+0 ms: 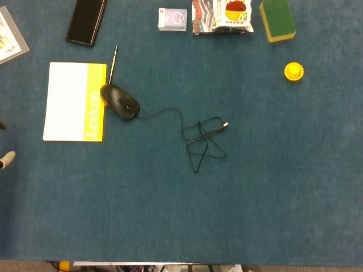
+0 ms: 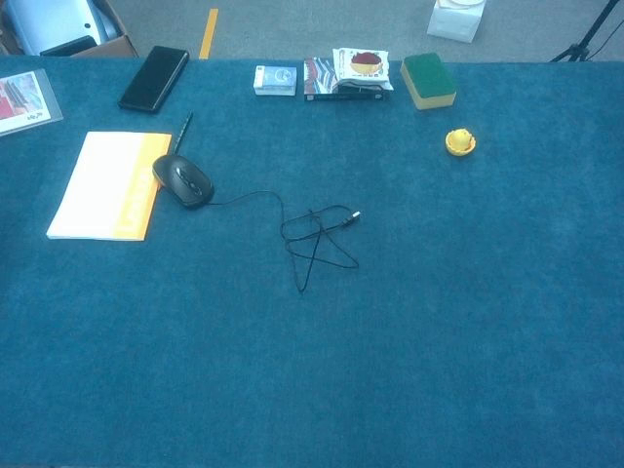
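A black wired mouse (image 1: 120, 102) (image 2: 183, 180) lies on the blue table cloth, overlapping the right edge of a white and yellow notebook (image 1: 74, 102) (image 2: 104, 185). Its cable (image 1: 203, 137) (image 2: 317, 239) trails right into a loose tangle ending in a USB plug. A dark pen (image 1: 113, 62) (image 2: 183, 127) lies just behind the mouse. At the left edge of the head view a pale fingertip (image 1: 7, 160) of my left hand pokes in, well apart from the notebook; the rest of the hand is out of frame. My right hand shows in neither view.
Along the far edge lie a black phone (image 1: 86, 21) (image 2: 154, 78), a small card box (image 1: 173, 19) (image 2: 275, 79), a snack packet (image 1: 222, 16) (image 2: 351, 73) and a green-yellow sponge (image 1: 277, 20) (image 2: 428, 80). A yellow cap (image 1: 294, 71) (image 2: 460, 142) sits right; a laminated card (image 2: 24, 100) far left.
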You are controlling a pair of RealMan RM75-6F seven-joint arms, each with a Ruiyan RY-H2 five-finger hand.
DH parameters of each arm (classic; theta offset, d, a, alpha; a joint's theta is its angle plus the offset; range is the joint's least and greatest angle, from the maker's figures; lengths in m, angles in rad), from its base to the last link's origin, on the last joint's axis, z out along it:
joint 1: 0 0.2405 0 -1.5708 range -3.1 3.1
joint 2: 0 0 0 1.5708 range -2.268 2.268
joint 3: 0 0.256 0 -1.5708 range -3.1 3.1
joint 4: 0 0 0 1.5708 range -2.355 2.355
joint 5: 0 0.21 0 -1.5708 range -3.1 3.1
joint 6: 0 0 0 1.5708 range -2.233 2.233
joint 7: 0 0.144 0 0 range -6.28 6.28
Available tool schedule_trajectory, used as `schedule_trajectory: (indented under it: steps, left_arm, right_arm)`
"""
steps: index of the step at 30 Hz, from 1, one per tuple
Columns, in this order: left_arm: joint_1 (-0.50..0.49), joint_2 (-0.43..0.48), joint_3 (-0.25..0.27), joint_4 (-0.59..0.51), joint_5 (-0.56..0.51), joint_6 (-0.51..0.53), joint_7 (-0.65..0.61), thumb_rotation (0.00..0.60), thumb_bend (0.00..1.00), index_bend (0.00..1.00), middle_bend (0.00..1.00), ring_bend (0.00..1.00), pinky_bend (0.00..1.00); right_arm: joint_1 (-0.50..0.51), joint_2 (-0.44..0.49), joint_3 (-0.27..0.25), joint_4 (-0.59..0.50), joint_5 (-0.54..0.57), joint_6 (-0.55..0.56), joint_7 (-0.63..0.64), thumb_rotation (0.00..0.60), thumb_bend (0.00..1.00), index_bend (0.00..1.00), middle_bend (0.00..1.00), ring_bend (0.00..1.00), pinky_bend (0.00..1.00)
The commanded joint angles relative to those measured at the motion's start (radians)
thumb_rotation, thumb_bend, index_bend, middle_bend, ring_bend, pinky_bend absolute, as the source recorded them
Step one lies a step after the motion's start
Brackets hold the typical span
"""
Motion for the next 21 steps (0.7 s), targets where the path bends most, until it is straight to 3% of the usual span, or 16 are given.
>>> schedule_trajectory:
  steps: [1,14,21]
  left_arm:
    - [0.007,0.004,0.003,-0.009,0.002,0.013,0.005,0.600,0.02,0.43,0.30,0.33,0.50]
    - [0.004,0.005,0.000,-0.015,0.003,0.013,0.008,0.600,0.02,0.43,0.30,0.33,0.50]
    - [0.005,0.003,0.011,-0.009,0.022,0.019,-0.002,0.600,0.02,0.43,0.30,0.33,0.49]
  right_arm:
    - [0.007,-0.006,0.004,0.007,-0.003,-0.015,0.002,0.600,0.00,0.14,0.10,0.01,0.13]
    - [0.023,0.001,0.016,0.000,-0.022,-0.054,0.003,0.600,0.00,0.14,0.10,0.01,0.13]
    - [0.068,0.004,0.015,-0.005,-0.060,-0.119,-0.018,0.600,0.00,0.26,0.09,0.00,0.13]
